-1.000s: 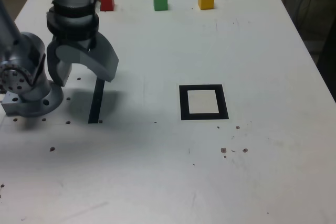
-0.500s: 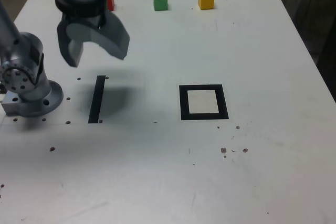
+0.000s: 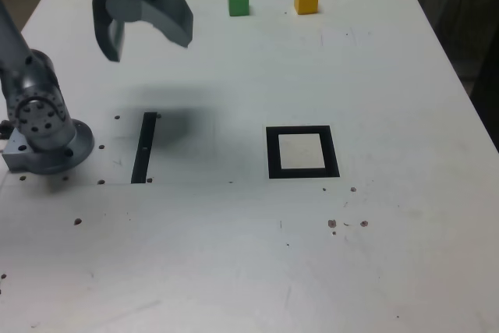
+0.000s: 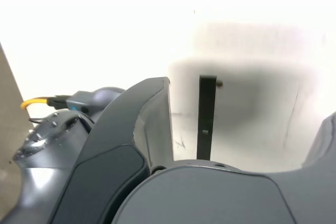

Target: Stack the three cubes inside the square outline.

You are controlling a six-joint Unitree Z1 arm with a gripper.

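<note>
Green cube (image 3: 238, 2) lies right of the open-jawed end effector (image 3: 150, 51), exterior view.

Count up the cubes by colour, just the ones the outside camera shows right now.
Green cube: 1
Yellow cube: 1
Total: 2

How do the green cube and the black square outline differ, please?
The green cube is a solid block, while the black square outline is a flat frame. The cube is green throughout; the outline is black around a pale centre. Both are on the white table.
</note>
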